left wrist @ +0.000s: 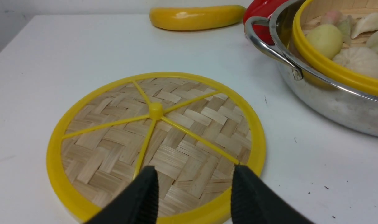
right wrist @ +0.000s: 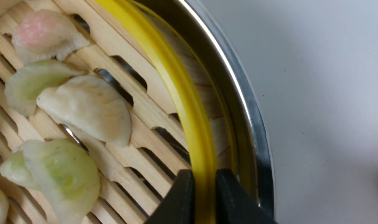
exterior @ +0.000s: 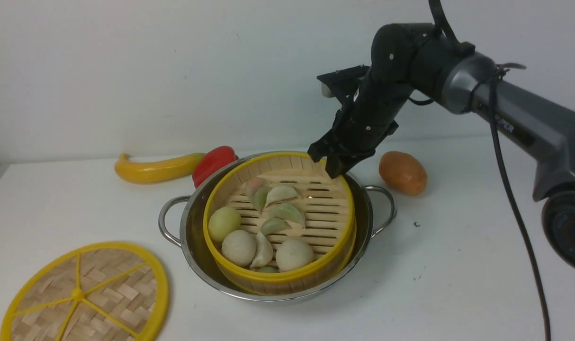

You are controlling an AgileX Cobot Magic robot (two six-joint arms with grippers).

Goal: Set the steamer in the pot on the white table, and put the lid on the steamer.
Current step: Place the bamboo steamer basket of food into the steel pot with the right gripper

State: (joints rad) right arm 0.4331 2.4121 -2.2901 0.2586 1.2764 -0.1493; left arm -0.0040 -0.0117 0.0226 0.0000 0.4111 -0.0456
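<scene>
Steamer placement, at the point of release. The steamer point(exterior: 278, 276) stands inside the pot point(exterior: 193, 239), which rests on the white worktop point(exterior: 458, 265). Its yellow upper rim rises above the steel edge, with a narrow gap all round. Whether its base is fully seated cannot be told. The right pincer point(exterior: 332, 163) is clenched on the far section of that rim, one jaw inside the basket wall and one outside. This edge grip keeps the jaws clear of the toy buns and dumplings point(exterior: 264, 237) and lets the basket be lowered without touching the pot wall. The right arm reaches in from the robot's right, its forearm rising toward the back wall and its wrist bent sharply down, so the pincer points down at the rim. The lid point(exterior: 86, 293) lies flat on the worktop near the front left, knob upward, well apart from the pot. The left pincer point(left wrist: 192, 174) is poised above the worktop, short of the lid, released, with its jaws spread and nothing between them, likely in readiness to take the lid. Judged from this layout, the first step is nearly done and the lidding has not begun.
</scene>
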